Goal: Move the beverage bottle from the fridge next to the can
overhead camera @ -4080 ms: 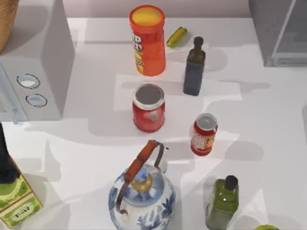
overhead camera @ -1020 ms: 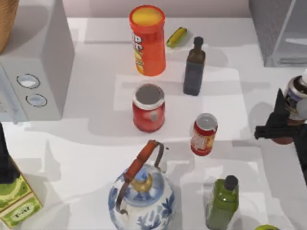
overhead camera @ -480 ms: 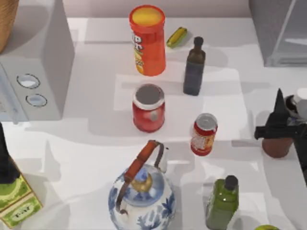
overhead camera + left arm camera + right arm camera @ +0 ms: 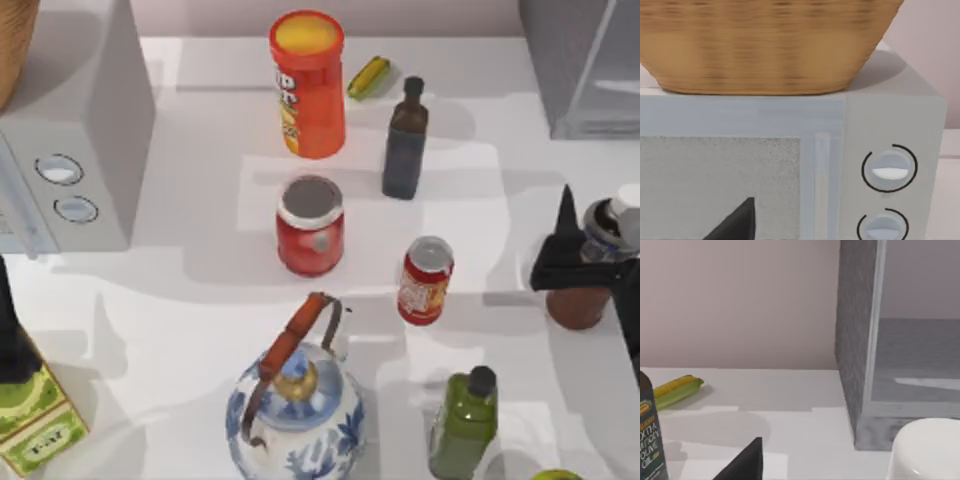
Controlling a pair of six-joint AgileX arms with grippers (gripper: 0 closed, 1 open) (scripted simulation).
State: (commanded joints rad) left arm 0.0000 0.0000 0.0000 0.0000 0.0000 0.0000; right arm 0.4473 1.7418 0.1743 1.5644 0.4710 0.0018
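Reddish-brown beverage bottle (image 4: 578,303) now standing on the white desk (image 4: 200,330) at the right side, lowered from its raised carry a second ago. Right tool (image 4: 596,245) around its neck, near finger shifted outward since half a second back, so apparently spread and letting go. White cap (image 4: 925,450) close under the wrist camera. Sits right of the can (image 4: 425,280), near with a clear gap; placement looks about done, only the retreat left. Left arm parked facing the microwave (image 4: 890,125), grip state impossible to tell. Beyond, grey fridge (image 4: 585,70) at the far right corner, door open, shelf bare. Plain pinkish wall (image 4: 740,300) behind.
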